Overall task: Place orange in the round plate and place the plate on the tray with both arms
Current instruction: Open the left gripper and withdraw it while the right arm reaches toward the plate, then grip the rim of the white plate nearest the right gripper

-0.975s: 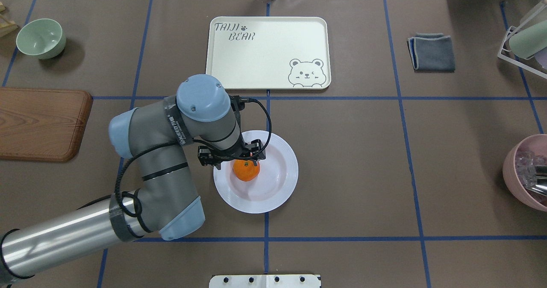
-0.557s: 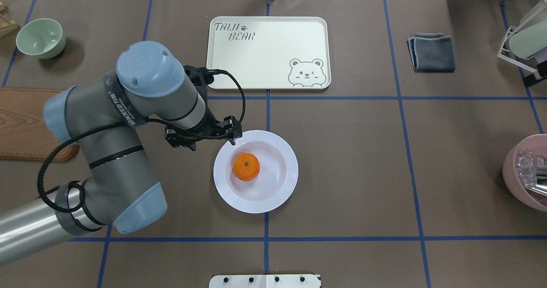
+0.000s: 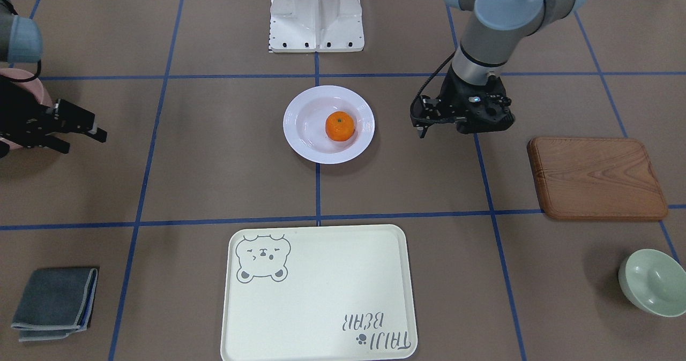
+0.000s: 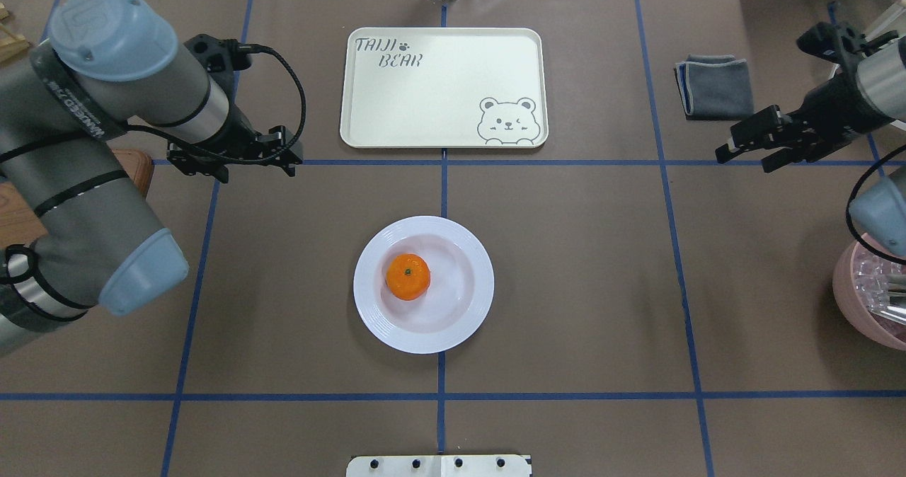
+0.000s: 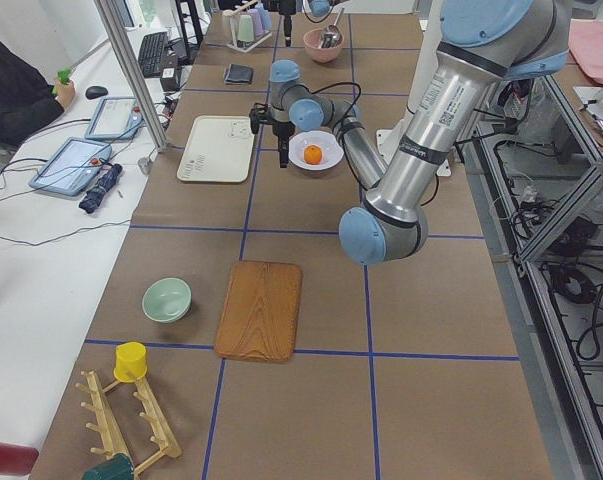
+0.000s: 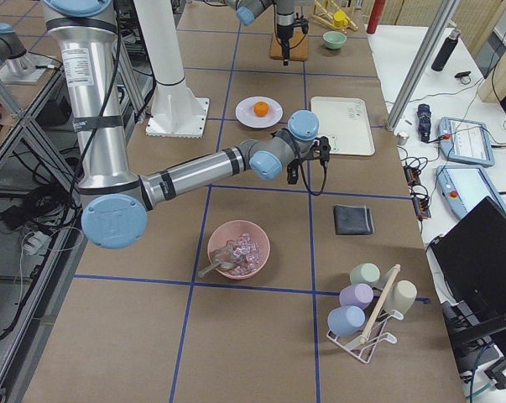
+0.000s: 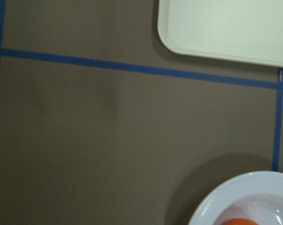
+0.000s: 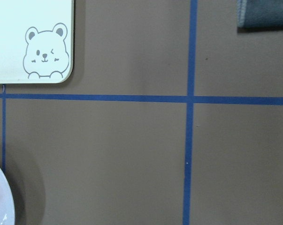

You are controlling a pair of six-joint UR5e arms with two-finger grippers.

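Both claws hang spread wide, gripping nothing: the left gripper point(image 4: 255, 171) toward the desk's left edge, the right gripper point(image 4: 743, 160) by its right edge. One orange point(image 4: 408, 277) sits dimple-up in the one round plate point(image 4: 468, 315) at mid-desk. One tray point(image 4: 439, 88) lies near the far edge, its long axis along that edge.

The orange point(image 3: 340, 126) sat inside the round plate point(image 3: 303, 129) on the table point(image 3: 214, 157). The tray point(image 3: 332, 291) lay well apart, nearer the camera.
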